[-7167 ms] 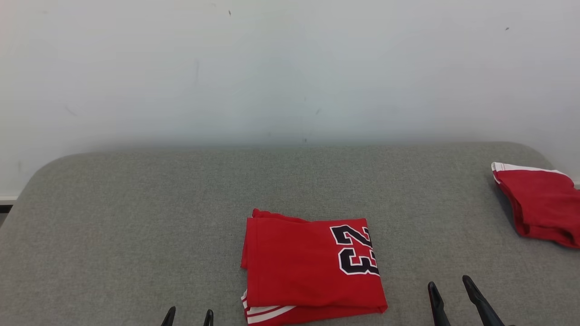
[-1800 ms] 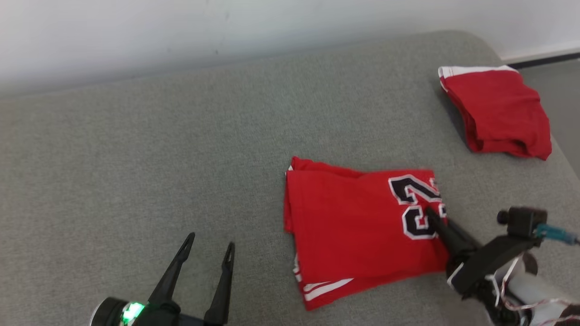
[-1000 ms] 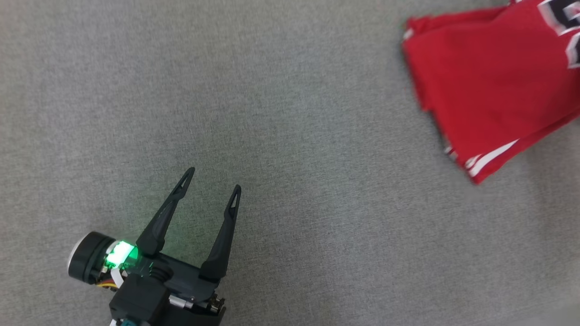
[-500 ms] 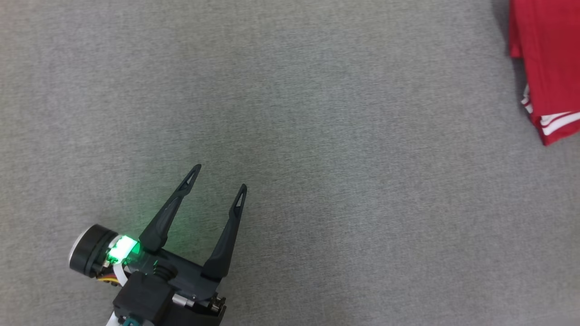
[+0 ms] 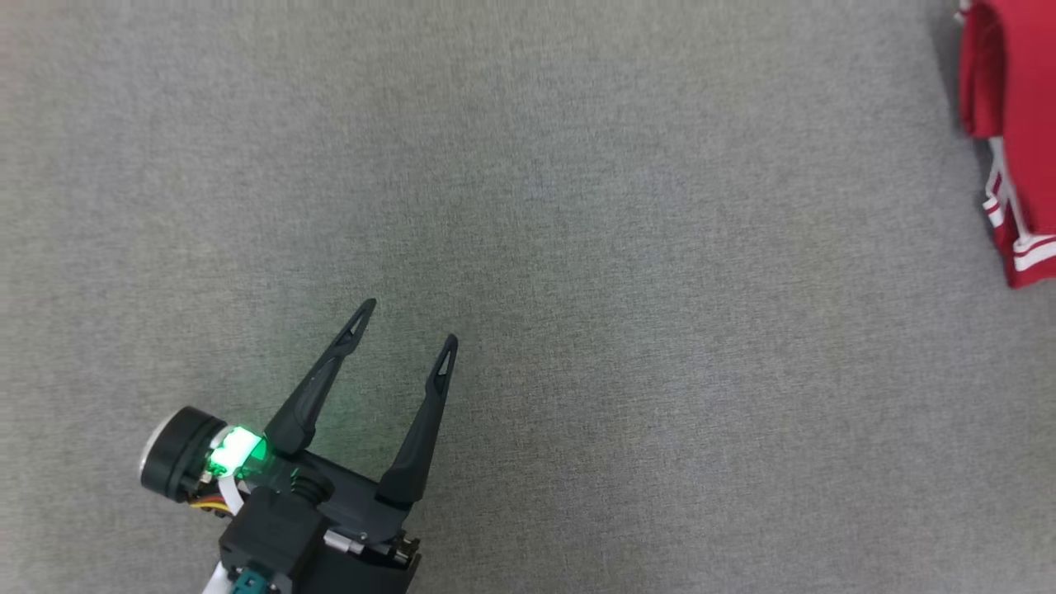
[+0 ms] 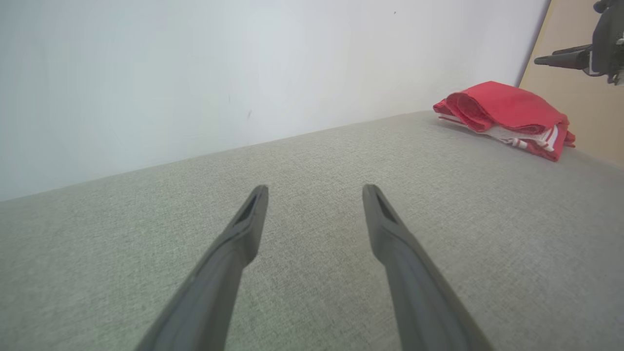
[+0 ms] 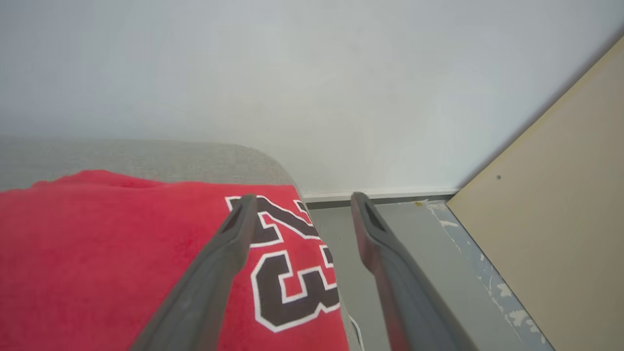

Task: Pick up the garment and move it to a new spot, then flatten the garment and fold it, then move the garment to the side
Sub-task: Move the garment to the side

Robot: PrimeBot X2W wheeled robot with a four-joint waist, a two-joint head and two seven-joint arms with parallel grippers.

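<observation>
Head view: left gripper (image 5: 408, 322) spread over grey cushion (image 5: 627, 247); right wrist view: right gripper (image 7: 303, 196) spread above garment (image 7: 122, 253) edge, empty.

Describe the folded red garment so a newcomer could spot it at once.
Find the grey padded surface against the white wall; go to its rounded end. A folded red garment lies there. Its dark 23, outlined in white, sets it apart from the plain grey fabric.

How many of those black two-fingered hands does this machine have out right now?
2. The left hand hangs open over the grey fabric cushion; the right hand is open over the folded red jersey numbered 23, at the cushion's edge.
</observation>
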